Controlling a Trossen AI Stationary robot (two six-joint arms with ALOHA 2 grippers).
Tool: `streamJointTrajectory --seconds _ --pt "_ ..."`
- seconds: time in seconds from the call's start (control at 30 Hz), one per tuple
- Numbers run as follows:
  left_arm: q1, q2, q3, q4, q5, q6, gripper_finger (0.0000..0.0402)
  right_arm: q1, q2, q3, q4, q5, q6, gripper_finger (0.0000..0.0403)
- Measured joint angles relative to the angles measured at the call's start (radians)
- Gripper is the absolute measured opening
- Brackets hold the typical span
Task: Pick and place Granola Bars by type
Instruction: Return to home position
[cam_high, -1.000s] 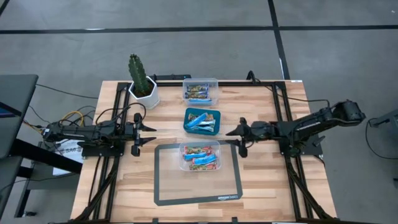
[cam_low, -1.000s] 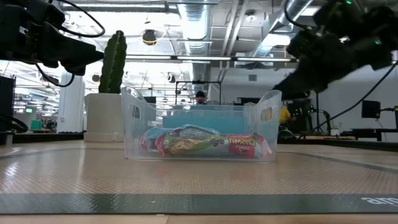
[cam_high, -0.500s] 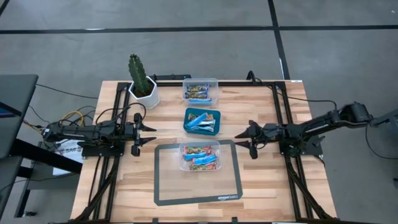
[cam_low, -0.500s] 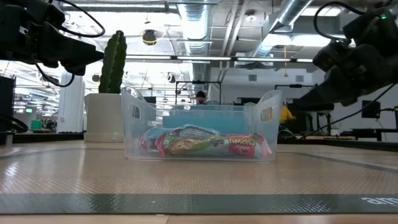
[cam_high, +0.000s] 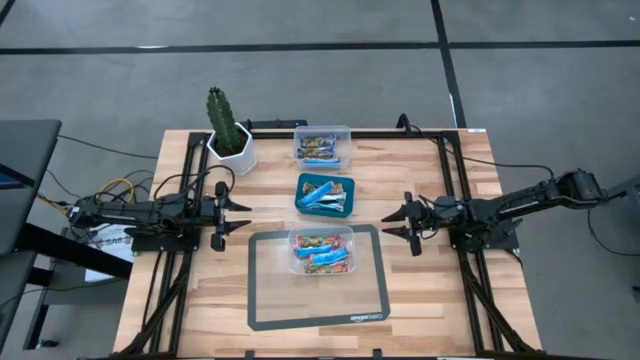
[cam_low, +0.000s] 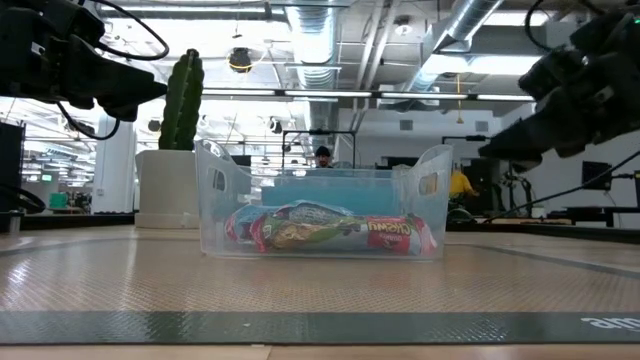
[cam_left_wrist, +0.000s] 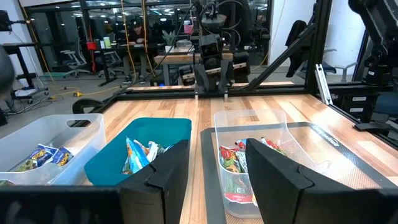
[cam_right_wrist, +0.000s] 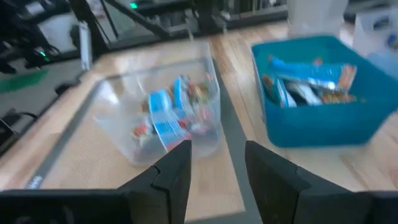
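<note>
Granola bars lie in three bins. A clear bin (cam_high: 321, 250) on the grey mat holds mixed blue and red-and-green bars (cam_low: 330, 230). Beyond it, a teal bin (cam_high: 325, 194) holds mostly blue bars (cam_right_wrist: 308, 78). A second clear bin (cam_high: 322, 146) sits near the far edge with tan and blue bars. My left gripper (cam_high: 237, 214) hovers open to the left of the bins, pointing at them (cam_left_wrist: 217, 180). My right gripper (cam_high: 398, 226) hovers open to the right of them, facing the mat bin (cam_right_wrist: 217, 174). Neither gripper holds a bar.
A potted cactus (cam_high: 228, 130) stands at the far left of the table, beside the far bin. The grey mat (cam_high: 318, 315) has bare surface on the near side of its bin. Black frame rails (cam_high: 455, 180) run along both table sides. A person (cam_low: 321, 155) sits in the room behind.
My right gripper has drawn back from the bins toward the table's right edge and a little toward the near edge, its fingers staying open. The bins and bars have not moved.
</note>
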Motion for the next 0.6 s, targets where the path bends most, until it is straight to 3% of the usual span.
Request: streamJointTrajectory --seconds 0.23,0.6 --pt "0.000 0.000 0.000 0.000 0.000 0.000 0.0153 0.000 -0.186 0.000 -0.098 -0.006 -0.046 0.0140" --pt "0.000 0.000 0.000 0.000 0.000 0.000 0.0153 -0.001 -0.550 0.000 -0.501 -0.002 -0.003 0.0137"
